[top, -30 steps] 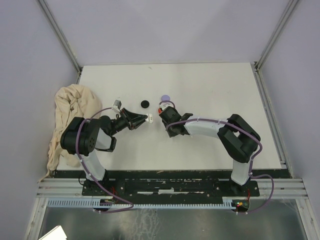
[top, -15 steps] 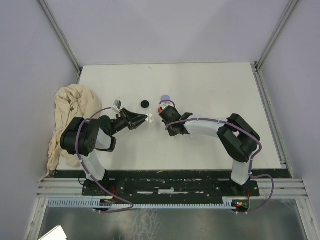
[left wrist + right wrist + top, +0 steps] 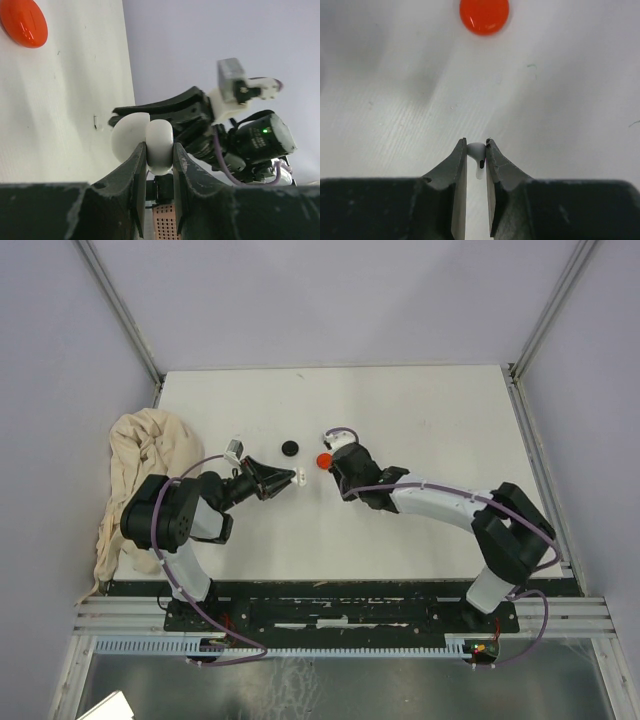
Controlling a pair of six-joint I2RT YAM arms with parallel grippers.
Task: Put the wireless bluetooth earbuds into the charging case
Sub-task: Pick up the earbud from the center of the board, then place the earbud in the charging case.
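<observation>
**Item: white earbud in the right end effector, case waiting to its left**

- Right end effector (image 3: 476, 143): clenching on the white earbud (image 3: 476, 149), both fingers touching its bulb. The stem is lying along the fingers and pointing back toward the wrist. The earbud is clear of the bench (image 3: 430, 420).
- Left end effector (image 3: 158, 150): clamping the charging case (image 3: 159, 131), which is being held open, lid swung to one side, above the bench.
- Governing relation: in the overhead view the case is sitting just beside the right end effector, on its left and slightly nearer the arm bases. The two tips are facing each other across a small gap. The right arm is carrying the earbud, so in my judgement it is the one travelling; the left is only presenting the case. The stem will need turning to suit the socket, which is not showing in any view.
- Bystanders: red disc (image 3: 484, 15) lying just beyond the right fingertips; black disc (image 3: 290, 448) farther up the bench from the case; cloth (image 3: 135, 465) heaped at the left edge.
- Change from a second ago: the right arm is now stretching out longer, elbow swung rightward and toward the near edge, tip sitting a little farther up the bench beside the red disc, and the jaws have narrowed. Left arm and case are showing no shift.
</observation>
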